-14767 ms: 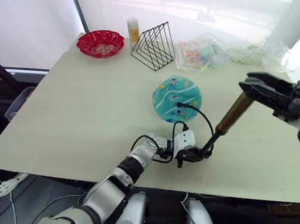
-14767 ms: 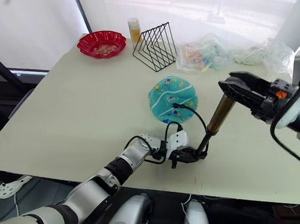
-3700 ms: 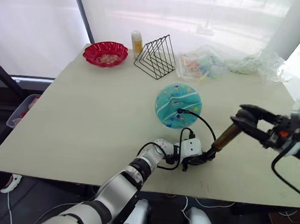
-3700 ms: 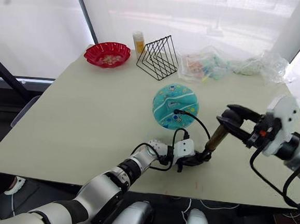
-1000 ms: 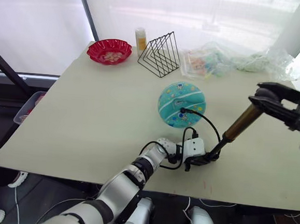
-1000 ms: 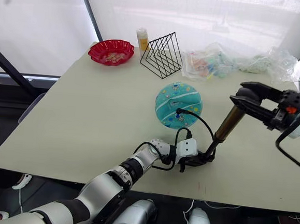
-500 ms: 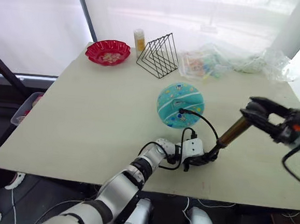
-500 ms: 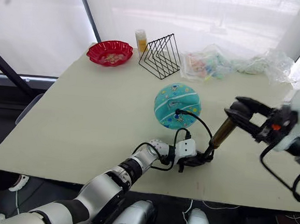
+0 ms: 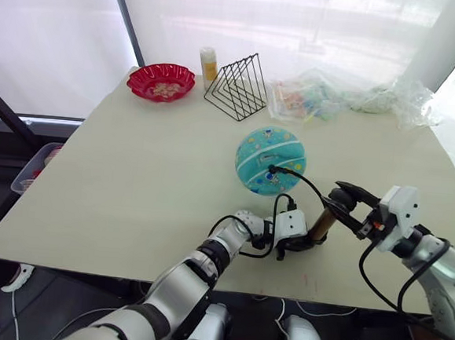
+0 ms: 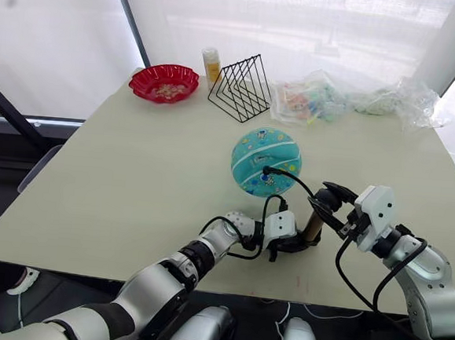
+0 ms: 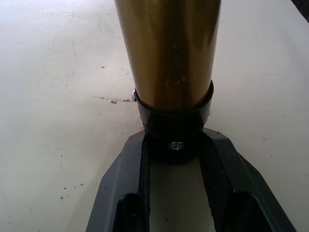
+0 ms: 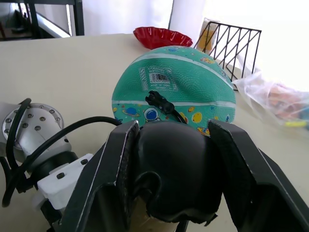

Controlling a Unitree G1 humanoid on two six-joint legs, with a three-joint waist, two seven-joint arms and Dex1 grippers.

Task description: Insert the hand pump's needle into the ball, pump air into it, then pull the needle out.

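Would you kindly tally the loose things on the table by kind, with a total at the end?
Hand pump: 1
Ball: 1
Red scalloped bowl: 1
Black wire rack: 1
Small yellow bottle: 1
Clear plastic bags: 2, one with colourful contents, one crumpled
Total: 7

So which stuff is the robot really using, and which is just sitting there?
Using: pump, hose, ball, left gripper, right gripper.
Just sitting: red bowl, wire rack, bottle, plastic bags.
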